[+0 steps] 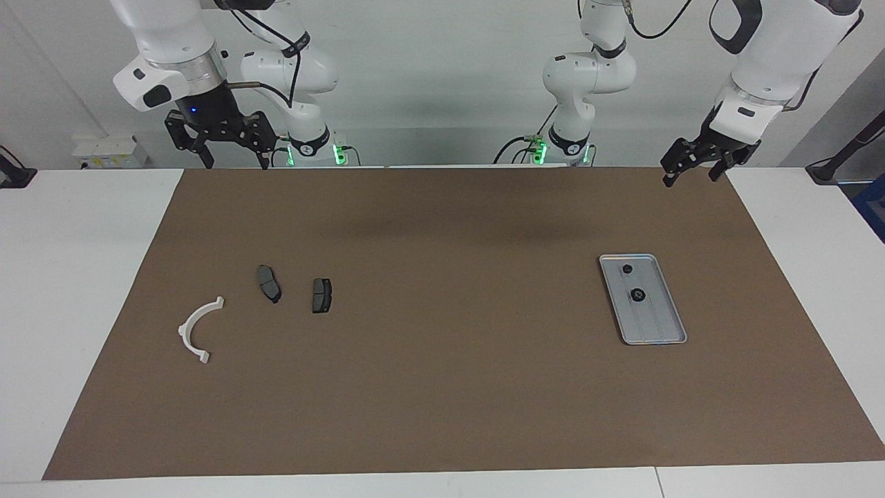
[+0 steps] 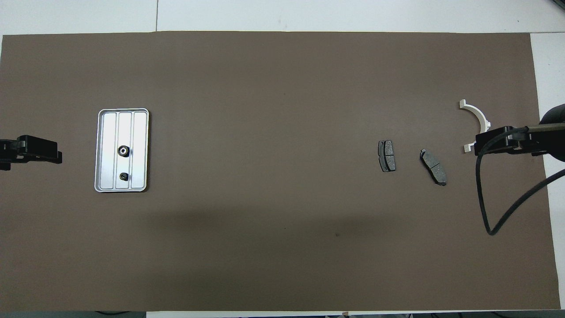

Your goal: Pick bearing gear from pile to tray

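Note:
The silver tray lies on the brown mat toward the left arm's end and also shows in the overhead view. Two small black round pieces lie in it. The rest of the pile lies toward the right arm's end: a white half-ring arc and two dark brake pads. My right gripper hangs open and empty high over that end of the mat. My left gripper hangs open and empty high over the mat's edge at the tray's end.
The brown mat covers most of the white table. A black cable loops down from the right arm in the overhead view. The right gripper overlaps the arc's end there.

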Controlling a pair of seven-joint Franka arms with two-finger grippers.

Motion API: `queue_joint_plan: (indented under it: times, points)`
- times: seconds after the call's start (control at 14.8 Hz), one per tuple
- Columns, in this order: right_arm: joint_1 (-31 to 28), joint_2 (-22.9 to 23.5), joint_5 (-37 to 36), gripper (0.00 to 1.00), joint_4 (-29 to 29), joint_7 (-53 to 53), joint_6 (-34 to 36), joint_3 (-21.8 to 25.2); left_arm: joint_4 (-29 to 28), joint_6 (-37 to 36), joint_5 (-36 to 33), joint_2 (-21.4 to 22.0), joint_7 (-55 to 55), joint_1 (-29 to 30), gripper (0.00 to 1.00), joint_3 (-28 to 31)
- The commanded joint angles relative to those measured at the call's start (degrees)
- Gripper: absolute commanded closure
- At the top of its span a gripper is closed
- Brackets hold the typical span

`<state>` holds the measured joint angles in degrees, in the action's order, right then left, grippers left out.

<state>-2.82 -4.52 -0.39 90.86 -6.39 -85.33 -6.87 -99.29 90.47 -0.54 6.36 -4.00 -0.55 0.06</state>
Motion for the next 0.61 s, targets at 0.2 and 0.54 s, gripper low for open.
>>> queue_joint_plan:
  times: [0.2, 0.54]
  points:
    - [-0.60, -0.66, -0.14, 0.00, 0.90, -0.46, -1.06, -0.16, 1.11, -1.70, 1.15, -0.12, 1.01, 0.82, 0.00, -0.15]
    - [-0.60, -0.66, -0.13, 0.00, 0.90, -0.46, -1.06, -0.16, 0.94, -1.00, 2.12, -0.21, 2.76, 0.11, 0.00, -0.67]
